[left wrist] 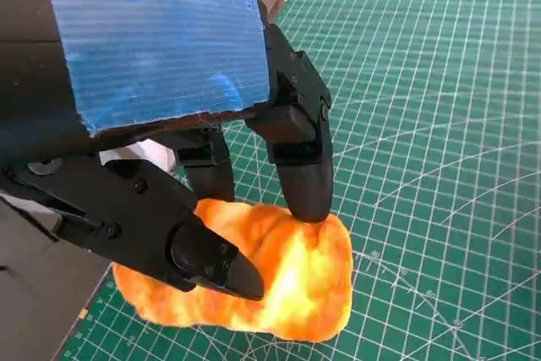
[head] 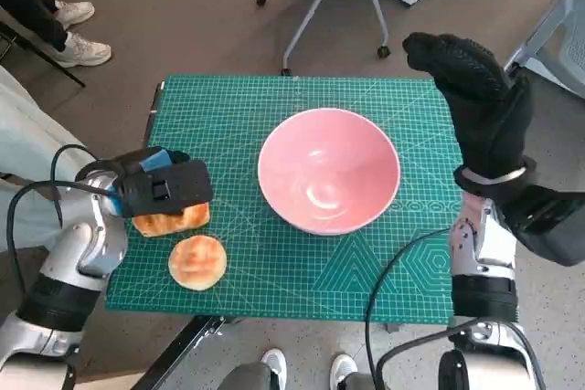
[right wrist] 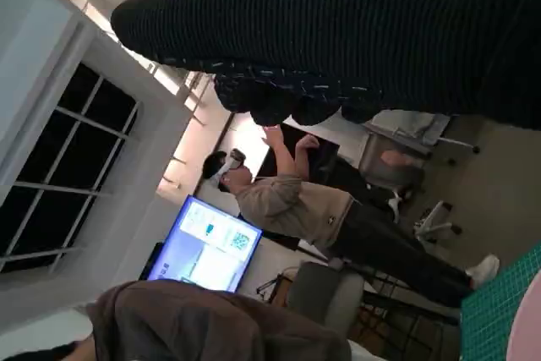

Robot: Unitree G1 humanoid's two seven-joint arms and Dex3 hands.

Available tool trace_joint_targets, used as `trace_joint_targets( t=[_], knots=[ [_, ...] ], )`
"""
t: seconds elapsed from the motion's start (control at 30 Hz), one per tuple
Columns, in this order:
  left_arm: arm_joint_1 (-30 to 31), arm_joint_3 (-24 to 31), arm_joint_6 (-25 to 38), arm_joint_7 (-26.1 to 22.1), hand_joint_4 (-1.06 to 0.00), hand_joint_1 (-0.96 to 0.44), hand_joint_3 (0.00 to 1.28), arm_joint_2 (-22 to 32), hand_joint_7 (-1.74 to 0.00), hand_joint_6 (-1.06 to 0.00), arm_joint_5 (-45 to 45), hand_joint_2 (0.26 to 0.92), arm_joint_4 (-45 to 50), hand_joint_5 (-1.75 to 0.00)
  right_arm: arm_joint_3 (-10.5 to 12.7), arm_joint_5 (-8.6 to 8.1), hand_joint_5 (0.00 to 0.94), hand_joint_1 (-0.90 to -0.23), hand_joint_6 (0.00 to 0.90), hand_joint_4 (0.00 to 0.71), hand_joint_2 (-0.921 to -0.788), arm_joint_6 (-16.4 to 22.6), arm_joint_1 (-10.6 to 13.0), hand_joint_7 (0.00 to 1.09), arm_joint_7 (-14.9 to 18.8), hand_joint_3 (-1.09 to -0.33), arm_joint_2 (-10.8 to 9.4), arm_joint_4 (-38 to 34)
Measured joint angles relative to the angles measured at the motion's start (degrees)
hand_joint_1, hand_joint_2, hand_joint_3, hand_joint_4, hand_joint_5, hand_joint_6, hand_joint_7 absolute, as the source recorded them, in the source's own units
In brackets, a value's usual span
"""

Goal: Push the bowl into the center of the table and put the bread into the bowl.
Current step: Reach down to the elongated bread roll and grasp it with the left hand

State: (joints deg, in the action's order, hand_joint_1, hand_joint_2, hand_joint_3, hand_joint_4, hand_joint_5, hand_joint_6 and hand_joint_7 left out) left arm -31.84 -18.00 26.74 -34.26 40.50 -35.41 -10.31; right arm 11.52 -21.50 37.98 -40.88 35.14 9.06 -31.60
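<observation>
Black fingers point(left wrist: 300, 179) of the left hand point(head: 163, 187) are being pressed down onto the golden, crusty oblong bread piece point(left wrist: 279, 281), with a second finger lying over its top; the piece is being pinched between them, though whether it is being lifted off the mat cannot be told. In the head view, the bread is lying near the table's left edge, well apart from the bowl. A second, round flat bun point(head: 197, 261) is lying just beside it, untouched.

The right hand point(head: 475, 102), in black knitted glove, is being held raised beside the table's right edge w/ fingers apart and nothing held.

The pink, smooth, glossy round bowl point(head: 329, 171) is sitting approx. at the middle of the green gridded cutting mat point(head: 238, 107), so the push step is judged done; bread transfer is judged as the step in hand.

Handling, as judged: bread is being taken as light, soft and compressible, w/ a rough, dry crust giving fair friction. Hold is best taken across the short width, mid-length. Over-squeezing is being flagged as a risk, also crumbling. Bowl surface is appearing slick and hard; material cannot be told.

A person point(right wrist: 313, 209) is being seen standing in the right wrist view.
</observation>
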Motion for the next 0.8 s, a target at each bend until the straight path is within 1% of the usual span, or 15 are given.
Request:
trace_joint_targets(
  t=[0.17, 0.2, 0.27, 0.33, 0.4, 0.5, 0.6, 0.73, 0.8],
  knots=[
    [0.1, 1.3, -0.7, 0.8, -0.64, 0.0, 0.07, 0.0, -1.19, -0.65, 0.2, 0.921, 1.1, -1.17, 0.0, -0.3, 0.002, -0.662, -0.001, 0.175, -0.921, -0.2, 0.0, 0.53, 0.0, -0.821, 0.0, 0.1],
    [0.2, 1.6, -0.9, 0.9, -0.64, 0.0, 0.06, 0.0, -1.19, -0.69, 0.2, 0.919, 1.3, -1.12, 0.0, -0.31, 0.002, -0.661, -0.001, 0.175, -0.921, -0.2, 0.0, 0.53, 0.0, -0.821, 0.0, 0.1],
    [0.4, 2.3, -1.3, 1.2, -0.66, 0.0, 0.05, 0.0, -1.18, -0.73, 0.3, 0.915, 2.1, -1.06, 0.0, -0.31, 0.002, -0.66, -0.001, 0.175, -0.921, -0.2, 0.0, 0.53, 0.0, -0.821, 0.0, 0.3],
    [0.5, 2.9, -1.8, 1.3, -0.67, 0.0, 0.03, 0.0, -1.16, -0.76, 0.4, 0.911, 2.7, -1.04, 0.0, -0.31, 0.002, -0.66, -0.001, 0.175, -0.921, -0.2, 0.0, 0.53, 0.0, -0.821, 0.0, 0.4],
    [0.6, 3.3, -2.4, 1.4, -0.71, 0.0, 0.02, 0.0, -1.13, -0.79, 0.7, 0.903, 3.1, -1.01, 0.0, -0.31, 0.002, -0.659, 0.0, 0.176, -0.921, -0.2, 0.0, 0.53, 0.0, -0.821, 0.0, 0.5],
    [0.8, 4.3, -3.4, 1.8, -0.75, 0.0, 0.01, 0.0, -1.1, -0.8, 1.5, 0.897, 3.4, -0.99, 0.0, -0.32, 0.002, -0.661, 0.001, 0.177, -0.921, -0.2, 0.0, 0.53, 0.0, -0.819, 0.0, 0.5],
    [1.0, 5.1, -3.9, 1.8, -0.76, 0.0, 0.01, 0.0, -1.09, -0.8, 1.9, 0.894, 4.1, -0.98, 0.0, -0.31, 0.002, -0.661, 0.002, 0.178, -0.921, -0.1, 0.0, 0.53, 0.0, -0.818, 0.0, 0.5],
    [1.2, 6.2, -4.1, 1.9, -0.76, 0.0, 0.01, 0.0, -1.09, -0.81, 2.3, 0.895, 5.2, -0.98, 0.0, -0.27, 0.002, -0.661, 0.003, 0.178, -0.921, -0.1, 0.0, 0.53, 0.0, -0.819, 0.0, 0.5],
    [1.3, 6.7, -4.0, 1.9, -0.74, 0.0, 0.01, 0.0, -1.09, -0.8, 2.5, 0.898, 5.8, -1.0, 0.0, -0.25, 0.002, -0.661, 0.003, 0.178, -0.921, -0.1, 0.0, 0.53, 0.0, -0.821, 0.0, 0.5]
  ],
)
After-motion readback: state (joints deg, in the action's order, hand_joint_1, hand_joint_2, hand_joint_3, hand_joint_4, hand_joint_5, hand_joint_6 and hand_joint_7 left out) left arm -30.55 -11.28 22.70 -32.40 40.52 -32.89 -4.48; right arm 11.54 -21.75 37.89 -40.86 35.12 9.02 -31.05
